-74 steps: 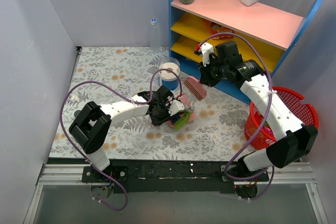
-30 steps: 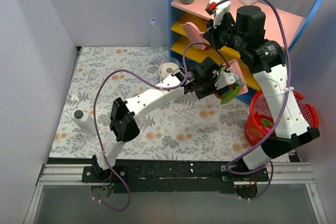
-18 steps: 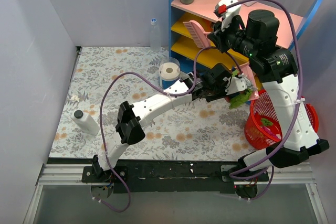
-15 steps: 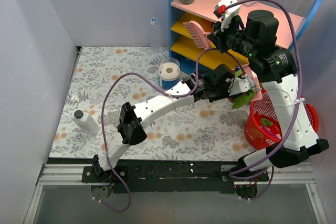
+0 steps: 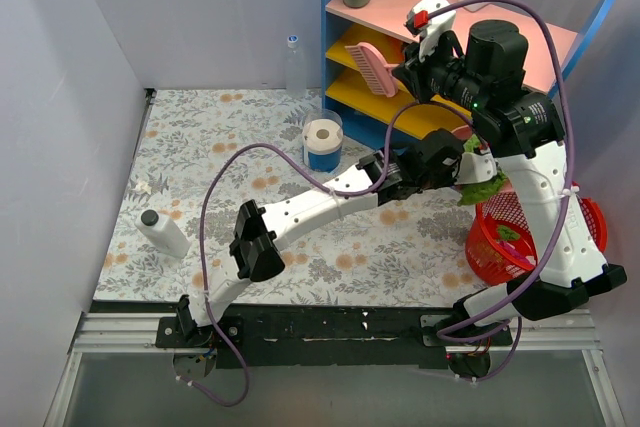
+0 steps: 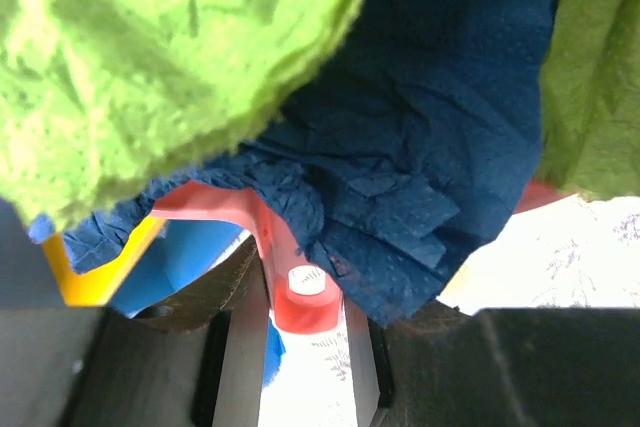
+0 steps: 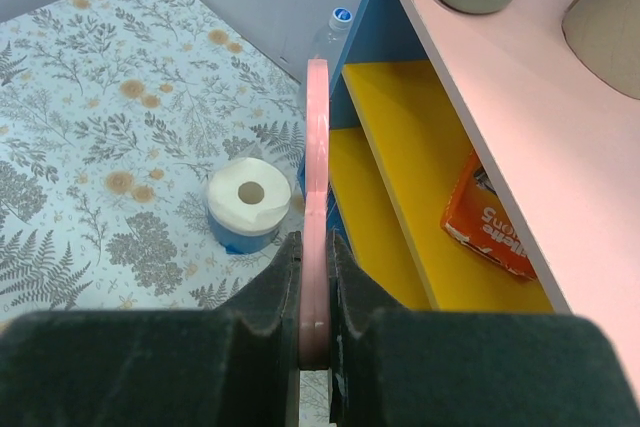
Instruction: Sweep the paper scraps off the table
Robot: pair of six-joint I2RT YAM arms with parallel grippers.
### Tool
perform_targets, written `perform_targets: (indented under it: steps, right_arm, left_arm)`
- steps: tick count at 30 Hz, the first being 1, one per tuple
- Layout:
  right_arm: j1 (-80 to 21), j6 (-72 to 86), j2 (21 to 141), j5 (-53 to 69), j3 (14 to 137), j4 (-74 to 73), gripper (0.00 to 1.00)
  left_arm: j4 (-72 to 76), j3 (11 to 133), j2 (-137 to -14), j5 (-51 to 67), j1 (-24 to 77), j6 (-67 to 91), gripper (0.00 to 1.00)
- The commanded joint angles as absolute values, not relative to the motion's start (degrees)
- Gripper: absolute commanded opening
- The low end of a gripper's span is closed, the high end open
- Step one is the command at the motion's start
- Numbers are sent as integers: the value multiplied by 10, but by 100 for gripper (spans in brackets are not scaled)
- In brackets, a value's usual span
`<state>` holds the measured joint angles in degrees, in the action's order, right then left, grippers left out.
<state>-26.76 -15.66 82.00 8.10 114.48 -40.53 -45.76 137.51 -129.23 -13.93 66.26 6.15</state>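
Packet point(image 7: 487, 232) lettering illegible, right pincer point(image 7: 316, 252) clamping brush point(image 7: 318, 162)

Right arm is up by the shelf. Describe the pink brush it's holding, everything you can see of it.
The pink brush looks like moulded plastic: a flat, elongated head with short pink bristles along one long edge in the top view. It is held tilted in the air in front of the blue shelf, above the table. The right claw is shut on its handle end. In the wrist view it shows edge-on as a thin pink strip. Nothing else appears to touch it.
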Motion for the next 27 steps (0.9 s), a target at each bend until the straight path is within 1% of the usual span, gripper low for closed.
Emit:
perform_targets:
  steps: [1,3,6,7,9,10,12,14,17,21,27]
  right_arm:
    - [-269,-150,810,88,1147,-391,1]
    - [-269,-151,806,87,1145,-394,1]
    - [-266,-149,802,89,1134,-392,1]
    - [-265,-149,801,89,1132,-391,1]
    - [-262,-147,802,91,1132,-390,1]
    - [-260,-145,802,91,1135,-391,1]
    - [-258,-146,804,92,1144,-391,1]
    - [-256,-146,805,91,1146,-393,1]
    - [-251,-144,806,93,1144,-390,1]
    - [-244,-139,810,97,1146,-388,1]
    - [-243,-134,825,104,1158,-387,1]
  left_arm:
    - [-389,1397,-1285,-190,686,17,0]
    - [-353,1395,-1286,-203,691,4,0]
    - [-270,1378,-1291,-237,707,-68,0]
    - [-244,1355,-1293,-247,713,-125,0]
    - [-165,1331,-1295,-269,726,-177,0]
    - [-140,1305,-1298,-279,729,-243,0]
    - [-69,1278,-1301,-301,732,-313,0]
    - [-29,1257,-1300,-296,729,-386,0]
    - [30,1234,-1296,-283,722,-456,0]
    - [81,1234,-1293,-263,721,-482,0]
    - [118,1226,-1287,-243,717,-451,0]
